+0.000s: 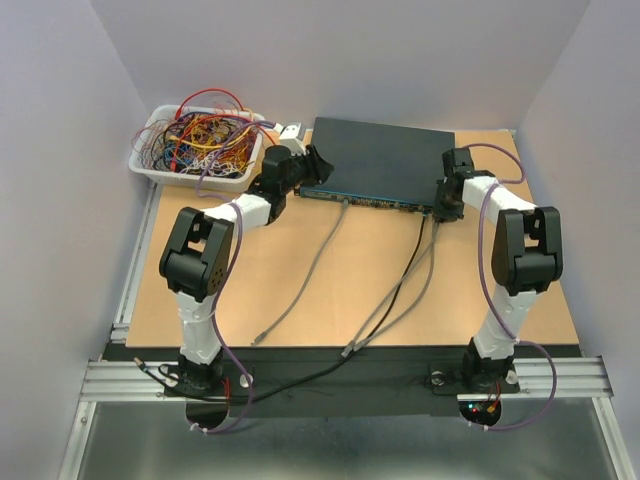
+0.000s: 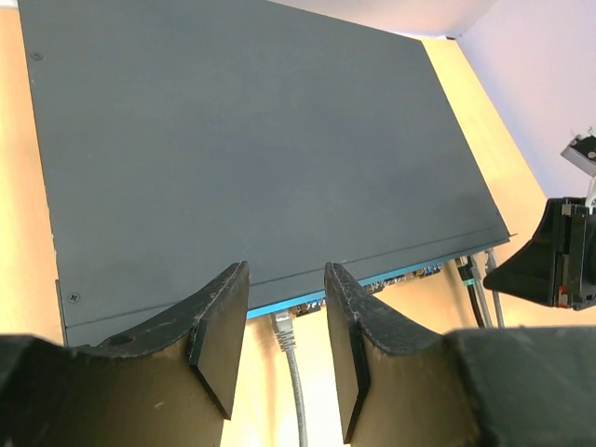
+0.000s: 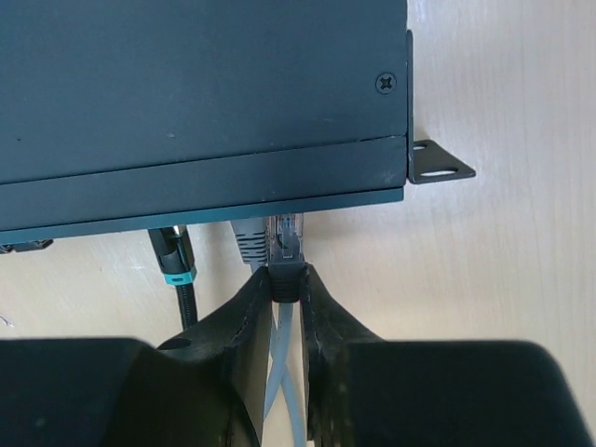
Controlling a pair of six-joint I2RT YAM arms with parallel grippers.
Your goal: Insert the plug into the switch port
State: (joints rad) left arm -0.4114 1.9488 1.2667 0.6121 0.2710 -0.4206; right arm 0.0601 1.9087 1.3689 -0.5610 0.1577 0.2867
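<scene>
At upper centre of the top view, switch (image 1: 385,160) with long axis left-right, port edge facing frame bottom. Mid right-wrist frame, right gripper (image 3: 285,284) pinching plug (image 3: 286,233): long axis vertical, tip upward at the switch's front edge, just beside a grey connector (image 3: 250,240) on its left, bare table (image 3: 503,307) to the right. Above the switch's left part, left gripper (image 2: 284,307) part open

Overhead and close wrist views share the switch (image 1: 385,160).
</scene>
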